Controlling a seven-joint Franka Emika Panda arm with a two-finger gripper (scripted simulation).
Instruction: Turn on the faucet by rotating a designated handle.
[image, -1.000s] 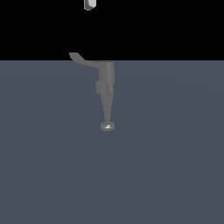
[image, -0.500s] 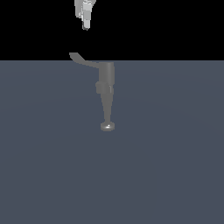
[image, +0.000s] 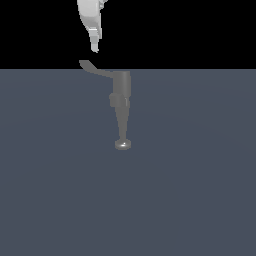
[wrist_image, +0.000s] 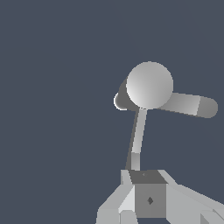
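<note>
The grey faucet (image: 122, 87) stands upright on the dark floor, its tapering body running down to a shiny disc (image: 122, 144). Its thin handle (image: 94, 69) sticks out toward the exterior view's left, with an upturned tip. My white gripper (image: 95, 48) hangs just above that tip, apart from it, with its fingers together and nothing between them. In the wrist view the faucet's round top (wrist_image: 149, 84) shows from above. The handle (wrist_image: 137, 138) reaches toward my gripper (wrist_image: 148, 181), and the thicker spout (wrist_image: 186, 104) points off sideways.
A flat dark blue-grey floor (image: 200, 190) stretches around the faucet, with a black background behind it. Nothing else stands on it.
My gripper has come down from the top edge of the exterior view to just above the handle's tip. The faucet and handle have not moved.
</note>
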